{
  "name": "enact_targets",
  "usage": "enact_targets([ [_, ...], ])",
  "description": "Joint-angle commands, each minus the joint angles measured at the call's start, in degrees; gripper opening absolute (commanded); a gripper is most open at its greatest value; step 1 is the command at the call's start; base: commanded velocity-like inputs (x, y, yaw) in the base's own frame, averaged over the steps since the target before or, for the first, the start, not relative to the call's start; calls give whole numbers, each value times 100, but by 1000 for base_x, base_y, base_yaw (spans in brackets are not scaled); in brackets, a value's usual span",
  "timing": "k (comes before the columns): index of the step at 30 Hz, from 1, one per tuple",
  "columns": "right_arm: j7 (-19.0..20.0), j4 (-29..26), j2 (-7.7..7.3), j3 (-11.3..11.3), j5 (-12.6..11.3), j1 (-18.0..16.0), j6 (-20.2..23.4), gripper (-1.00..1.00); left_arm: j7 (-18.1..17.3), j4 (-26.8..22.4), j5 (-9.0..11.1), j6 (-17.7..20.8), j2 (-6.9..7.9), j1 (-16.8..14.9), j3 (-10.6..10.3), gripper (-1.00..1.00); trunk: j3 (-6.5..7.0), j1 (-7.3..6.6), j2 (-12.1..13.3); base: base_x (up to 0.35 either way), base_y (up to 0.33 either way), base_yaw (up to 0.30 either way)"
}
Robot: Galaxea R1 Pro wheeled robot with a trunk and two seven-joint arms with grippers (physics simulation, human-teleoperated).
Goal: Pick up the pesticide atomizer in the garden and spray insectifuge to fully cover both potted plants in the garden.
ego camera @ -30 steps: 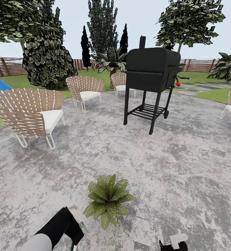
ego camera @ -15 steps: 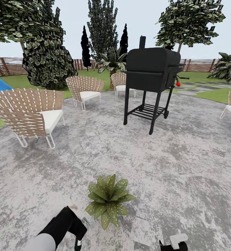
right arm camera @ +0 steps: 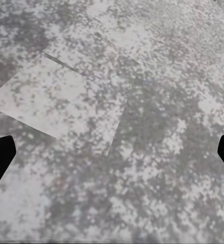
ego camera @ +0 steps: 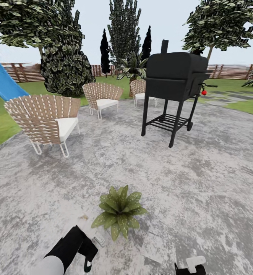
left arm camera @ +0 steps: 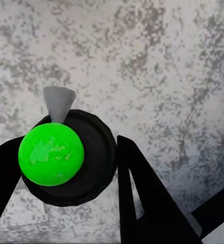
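Green-capped atomizer [left arm camera: 61, 157] end-on in the closed left claw [left arm camera: 66, 203], grey nozzle [left arm camera: 58, 101] toward paving [left arm camera: 157, 61].

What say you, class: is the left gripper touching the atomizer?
Touching. Left wrist view: the left gripper clamps the atomizer, both fingers against its dark body.

The left arm [ego camera: 63, 252] has a pale grey sleeve ending in a matte black wrist housing. Its gripper fingers [left arm camera: 142, 203] are flat, black and wedge-shaped. At five o'clock in the head view sits the right arm's [ego camera: 190, 265] white block on black casing.

- My head view is bright and evenly lit under a pale sky [ego camera: 88, 23], with barely any shadows.
- My wrist views show the paving [right arm camera: 122, 101] coarse and grainy.
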Motion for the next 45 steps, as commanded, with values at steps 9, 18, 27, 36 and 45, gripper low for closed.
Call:
enact_targets([
  [9,-56,-7,-1,43,38,-1,-4,100,-44,-4,-31,0,-31,-4,48,-100,-5,-4,-3,-250,-190,80],
  [18,-22,-12,-14,52,53,0,0,100,-72,-1,-31,-26,-59,-4,39,-100,-5,-4,-3,-243,-163,-3],
  [27,203,-1381,-86,857,1122,-1,49,100,-1063,7,-112,-1651,453,-53,-68,-100,-5,-4,-3,-16,-2,0],
  [36,2962,-1915,-100,885,2073,-203,265,100,-1477,32,-348,-2440,541,-10,-504,-100,-5,-3,-3,0,0,0],
  [45,2795,-1838,192,844,2052,-203,277,100,-1541,86,-102,-2713,246,-77,-443,-100,-5,-3,-3,0,0,0],
])
